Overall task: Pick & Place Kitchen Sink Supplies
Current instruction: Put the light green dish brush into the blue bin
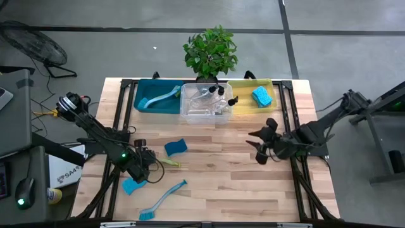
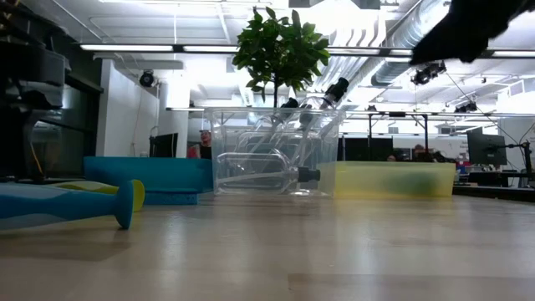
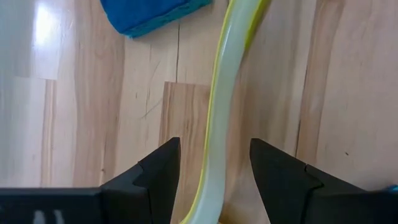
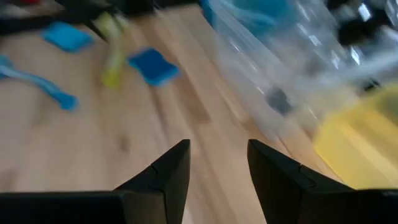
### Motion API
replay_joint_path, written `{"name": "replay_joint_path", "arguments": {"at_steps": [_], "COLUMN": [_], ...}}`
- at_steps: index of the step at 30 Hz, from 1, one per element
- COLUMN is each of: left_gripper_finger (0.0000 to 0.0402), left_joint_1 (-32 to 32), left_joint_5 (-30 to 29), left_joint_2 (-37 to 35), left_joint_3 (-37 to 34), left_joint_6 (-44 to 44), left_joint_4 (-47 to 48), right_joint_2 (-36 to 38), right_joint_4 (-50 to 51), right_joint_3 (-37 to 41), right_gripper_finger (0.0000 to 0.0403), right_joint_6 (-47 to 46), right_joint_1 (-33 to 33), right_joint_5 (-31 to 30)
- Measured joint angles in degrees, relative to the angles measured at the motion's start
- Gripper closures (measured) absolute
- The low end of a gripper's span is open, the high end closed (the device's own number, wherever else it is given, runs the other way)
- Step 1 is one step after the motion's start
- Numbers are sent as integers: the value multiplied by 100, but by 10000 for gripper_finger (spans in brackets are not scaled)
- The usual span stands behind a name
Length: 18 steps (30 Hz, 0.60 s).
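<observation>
Overhead, table contents from left to right. A pale blue sponge (image 1: 131, 185) lies near the front left edge, just beside the left gripper (image 1: 144, 168). The left gripper (image 3: 214, 171) is low over the wood with its fingers (image 3: 163, 168) apart on either side of the handle of a yellow-green brush (image 3: 219, 149), a gap showing on each side; whether the pads touch the handle cannot be told. That brush (image 1: 168, 163) lies flat, pointing from the gripper toward the table's middle. A blue brush (image 1: 163, 199) lies diagonally near the front edge, bristle head toward the front. A darker blue sponge (image 1: 176, 147) sits just behind the yellow-green brush, near the table's centre.

Along the far edge, three bins stand side by side, touching: the teal bin (image 1: 144, 88) holds another blue brush (image 1: 159, 98); the clear bin (image 1: 190, 114) holds pump bottles (image 1: 209, 95) lying on their sides; the yellow bin (image 1: 243, 109) holds a blue sponge (image 1: 262, 96). A potted plant (image 1: 211, 52) stands behind the clear bin.

The right gripper (image 1: 264, 142) hangs above bare wood on the right half of the table, well apart from every item. In the right wrist view its fingers (image 4: 171, 168) stand moderately apart with nothing between them; the right gripper (image 4: 217, 165) is empty
</observation>
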<state>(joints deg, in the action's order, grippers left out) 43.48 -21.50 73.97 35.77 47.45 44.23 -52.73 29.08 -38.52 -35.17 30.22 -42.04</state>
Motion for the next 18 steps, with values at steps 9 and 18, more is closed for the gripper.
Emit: {"name": "replay_joint_path", "arguments": {"at_steps": [9, 18], "left_gripper_finger": [213, 213], "left_joint_1": [0, -2], "left_joint_5": [24, 164], "left_joint_2": [7, 7], "left_joint_3": [-20, -328], "left_joint_6": [157, 392], "left_joint_4": [64, -94], "right_joint_2": [-2, -199], "right_joint_4": [-1584, -1856], "right_joint_3": [-4, -4], "right_gripper_finger": [249, 249], "right_joint_6": [1201, 1312], "right_joint_1": [1145, 1462], "right_joint_5": [-1036, -1479]}}
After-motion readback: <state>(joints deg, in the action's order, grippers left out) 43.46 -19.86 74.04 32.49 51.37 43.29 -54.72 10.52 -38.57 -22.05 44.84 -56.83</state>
